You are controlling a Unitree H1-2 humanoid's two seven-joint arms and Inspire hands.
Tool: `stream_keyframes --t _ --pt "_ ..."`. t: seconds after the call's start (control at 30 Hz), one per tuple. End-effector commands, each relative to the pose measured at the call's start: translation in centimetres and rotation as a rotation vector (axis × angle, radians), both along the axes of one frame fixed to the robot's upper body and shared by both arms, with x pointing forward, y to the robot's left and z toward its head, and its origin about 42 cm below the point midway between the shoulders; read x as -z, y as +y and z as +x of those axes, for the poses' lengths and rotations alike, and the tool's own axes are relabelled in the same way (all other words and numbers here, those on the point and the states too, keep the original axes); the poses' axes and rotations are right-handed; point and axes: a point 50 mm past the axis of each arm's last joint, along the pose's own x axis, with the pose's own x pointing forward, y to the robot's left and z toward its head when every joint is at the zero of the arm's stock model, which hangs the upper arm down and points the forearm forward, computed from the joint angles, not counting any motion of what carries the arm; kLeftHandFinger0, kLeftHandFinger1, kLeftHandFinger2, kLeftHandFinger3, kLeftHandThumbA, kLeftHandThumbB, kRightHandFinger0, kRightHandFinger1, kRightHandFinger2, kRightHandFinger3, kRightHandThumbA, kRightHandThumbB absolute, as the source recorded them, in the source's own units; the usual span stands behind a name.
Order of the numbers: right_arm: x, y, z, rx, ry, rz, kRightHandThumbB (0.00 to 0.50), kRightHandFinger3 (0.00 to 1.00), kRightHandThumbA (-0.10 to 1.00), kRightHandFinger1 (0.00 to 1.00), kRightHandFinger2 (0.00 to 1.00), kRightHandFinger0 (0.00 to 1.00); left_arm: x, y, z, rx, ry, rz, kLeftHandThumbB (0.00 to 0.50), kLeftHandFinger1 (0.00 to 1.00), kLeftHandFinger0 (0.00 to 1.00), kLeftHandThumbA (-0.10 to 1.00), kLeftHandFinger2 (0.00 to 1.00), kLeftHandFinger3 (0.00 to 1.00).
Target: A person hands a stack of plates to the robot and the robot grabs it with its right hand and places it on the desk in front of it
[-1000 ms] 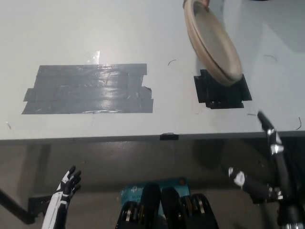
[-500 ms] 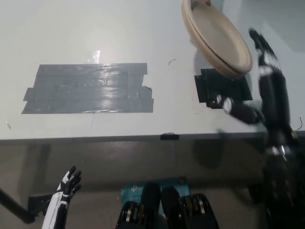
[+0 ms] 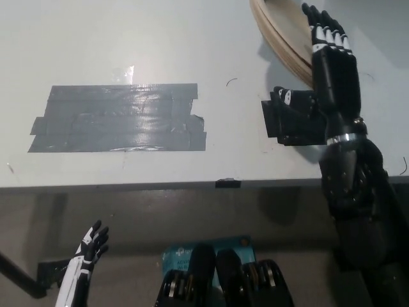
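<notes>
At 7 o'clock, below the desk edge, the robot's white left hand (image 3: 86,252) rests empty, fingers spread. A grey tape patch (image 3: 118,118) marks the desk (image 3: 192,38) at 9 o'clock. At 1 o'clock the stack of plates (image 3: 282,29) hangs tilted above the desk, with whoever offers it out of frame. The black right hand (image 3: 332,64) reaches alongside the stack, fingers stretched, thumb apart over a black tape square (image 3: 287,131). Whether it touches the plates cannot be told. The handover appears under way, with grasping and placing left to do.
</notes>
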Motion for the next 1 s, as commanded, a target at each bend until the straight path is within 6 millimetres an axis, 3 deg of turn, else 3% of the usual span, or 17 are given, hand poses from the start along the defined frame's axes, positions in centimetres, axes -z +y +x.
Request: stream_keyframes --t 0.0,0.13,0.23,0.27,0.3,0.33,0.37,0.4,0.43,0.5,0.57,0.6,0.67,0.73,0.8,0.97 --pt "-3.0 0.9 1.6 0.023 -0.093 -0.034 0.488 1.0 1.0 1.0 1.0 1.0 -1.1 0.3 0.3 0.011 -0.069 0.012 0.21 1.0 1.0 1.0 1.0 1.0" --pt "-2.9 1.3 2.8 0.041 -0.081 -0.077 0.487 1.0 0.96 1.0 1.0 1.0 -1.1 0.3 0.5 0.012 -0.074 0.017 0.204 1.0 1.0 1.0 1.0 1.0" --pt "-2.7 1.0 3.8 0.103 -0.113 -0.112 0.495 1.0 0.84 1.0 1.0 1.0 -1.2 0.3 0.4 0.018 -0.073 0.009 0.215 1.0 1.0 1.0 1.0 1.0" --pt "-3.0 0.7 4.2 0.155 -0.135 -0.136 0.36 0.85 0.84 0.87 0.8 0.94 -1.2 0.3 0.5 0.021 -0.078 0.007 0.212 1.0 1.0 1.0 1.0 1.0" --pt "-3.2 0.6 4.3 0.168 -0.133 -0.138 0.439 0.82 0.84 0.61 0.7 0.7 -1.2 0.3 0.5 0.021 -0.079 0.008 0.21 1.0 1.0 1.0 1.0 1.0" --pt "-3.6 0.4 4.4 0.201 -0.144 -0.162 0.171 0.33 0.92 0.13 0.19 0.27 -1.2 0.3 0.5 0.019 -0.08 0.013 0.211 1.0 1.0 1.0 1.0 1.0" --pt "-3.6 0.4 4.4 0.206 -0.145 -0.164 0.243 0.21 0.93 0.03 0.05 0.05 -1.2 0.4 0.5 0.019 -0.08 0.015 0.212 1.0 1.0 1.0 1.0 1.0" --pt "-3.9 0.3 4.2 0.204 -0.168 -0.139 0.142 0.16 1.0 0.01 0.01 0.01 -1.4 0.5 0.7 0.018 -0.083 0.021 0.22 1.0 1.0 1.0 1.0 1.0" --pt "-4.2 0.2 4.0 0.202 -0.187 -0.113 0.08 0.15 1.0 0.0 0.03 0.0 -1.5 0.6 0.9 0.018 -0.085 0.023 0.222 1.0 1.0 1.0 1.0 1.0" --pt "-4.5 0.3 3.7 0.199 -0.217 -0.087 0.064 0.15 1.0 0.0 0.05 0.0 -1.5 0.6 0.9 0.016 -0.086 0.022 0.222 1.0 1.0 1.0 1.0 1.0" --pt "-5.0 0.5 2.9 0.183 -0.245 -0.055 0.05 0.14 1.0 0.0 0.19 0.0 -1.4 0.5 0.8 0.014 -0.08 0.014 0.237 1.0 1.0 1.0 1.0 1.0" --pt "-5.1 0.6 2.6 0.171 -0.265 -0.041 0.042 0.14 1.0 0.0 0.22 0.0 -1.5 0.5 0.8 0.015 -0.078 0.014 0.237 1.0 1.0 1.0 1.0 1.0" --pt "-5.5 0.4 2.0 0.156 -0.298 -0.025 0.035 0.19 1.0 0.08 0.32 0.01 -1.4 0.4 0.7 0.016 -0.077 0.017 0.22 1.0 1.0 1.0 1.0 1.0" --pt "-5.8 0.4 1.6 0.146 -0.327 0.0 0.037 0.19 1.0 0.1 0.33 0.0 -1.5 0.3 0.7 0.015 -0.075 0.018 0.209 1.0 1.0 1.0 1.0 1.0" --pt "-6.5 0.3 1.0 0.129 -0.36 0.029 0.032 0.17 1.0 0.04 0.31 0.0 -1.4 0.4 0.8 0.014 -0.077 0.021 0.207 1.0 1.0 1.0 1.0 1.0" --pt "-7.7 0.0 -0.1 0.114 -0.411 0.045 0.021 0.26 1.0 0.02 0.33 0.0 -1.5 0.3 1.0 0.013 -0.076 0.018 0.212 1.0 1.0 1.0 1.0 1.0"
